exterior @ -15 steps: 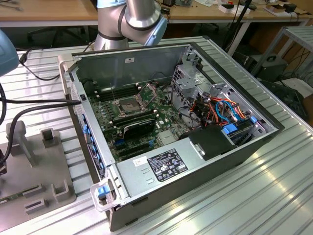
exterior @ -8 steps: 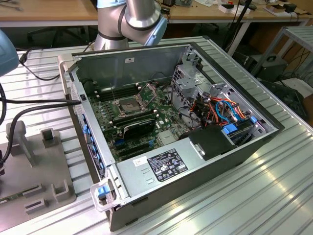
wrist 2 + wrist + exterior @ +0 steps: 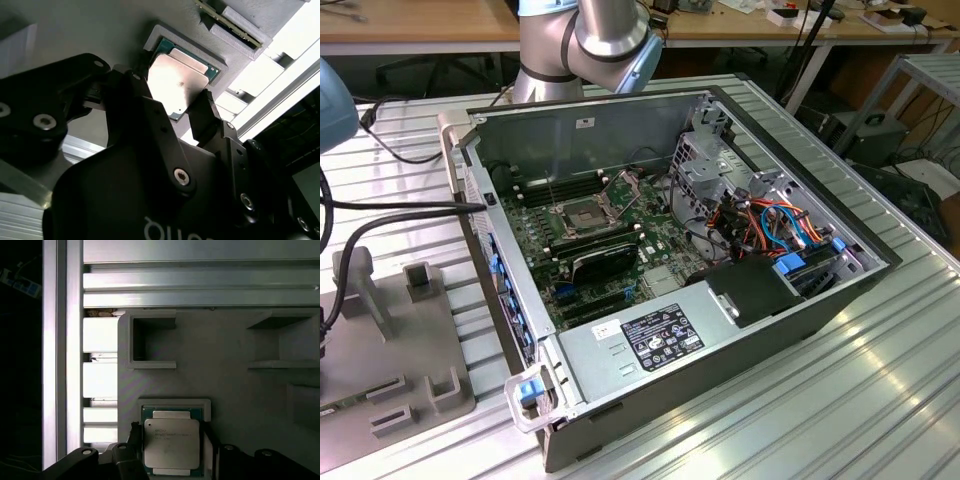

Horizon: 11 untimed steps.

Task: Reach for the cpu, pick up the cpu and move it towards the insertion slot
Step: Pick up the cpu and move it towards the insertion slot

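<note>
Currently the cpu (image 3: 171, 442) is being straddled by the claw (image 3: 171, 432) in both wrist views. Chip is lying flat, silver face up, seated in a shallow recess of the grey fixture (image 3: 225, 380), not yet lifted. Claw is being held open, with one of its black fingers (image 3: 142, 100) on each side of the chip and very near its edges; whether the pads are being pressed against those edges cannot be told. Step in hand is being judged as end of reach, start of grasp. In the exterior view the fixture is sitting on the bench (image 3: 880, 400), to the exterior view's left of the open computer case (image 3: 720, 340). The insertion slot (image 3: 582, 213) is being seen well apart from it, on the green motherboard (image 3: 535, 235) inside the case. For a good grasp, the fingers are probably best being kept centred on two opposite edges and closed evenly and gently. Chip is thin, so grip is likely being needed low on the edges. Chip is best being kept level, so it is not being tipped or scraped against the recess wall.
</note>
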Motion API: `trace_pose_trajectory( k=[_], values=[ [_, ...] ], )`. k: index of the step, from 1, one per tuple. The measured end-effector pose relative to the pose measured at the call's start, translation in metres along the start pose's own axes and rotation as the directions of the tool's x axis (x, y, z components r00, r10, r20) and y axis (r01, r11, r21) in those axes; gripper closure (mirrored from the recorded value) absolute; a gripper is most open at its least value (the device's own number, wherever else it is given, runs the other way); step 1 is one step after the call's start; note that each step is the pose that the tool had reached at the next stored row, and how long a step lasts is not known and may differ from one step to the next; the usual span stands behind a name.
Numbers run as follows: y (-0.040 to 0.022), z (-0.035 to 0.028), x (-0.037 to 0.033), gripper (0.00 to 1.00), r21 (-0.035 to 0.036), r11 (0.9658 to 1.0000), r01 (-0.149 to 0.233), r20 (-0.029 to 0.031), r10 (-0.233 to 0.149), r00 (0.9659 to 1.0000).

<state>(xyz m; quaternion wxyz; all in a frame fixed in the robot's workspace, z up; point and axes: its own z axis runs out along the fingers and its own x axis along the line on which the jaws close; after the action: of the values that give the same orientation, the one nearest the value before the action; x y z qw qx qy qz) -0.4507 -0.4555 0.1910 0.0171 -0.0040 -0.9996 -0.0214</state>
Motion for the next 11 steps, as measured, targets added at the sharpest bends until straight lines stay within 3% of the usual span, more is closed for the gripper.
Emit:
trace_pose_trajectory(
  k=[11],
  values=[
    [-0.0001,0.001,-0.0009,0.45,0.001,1.0,0.0,-0.0002,0.0,1.0]
  ],
)
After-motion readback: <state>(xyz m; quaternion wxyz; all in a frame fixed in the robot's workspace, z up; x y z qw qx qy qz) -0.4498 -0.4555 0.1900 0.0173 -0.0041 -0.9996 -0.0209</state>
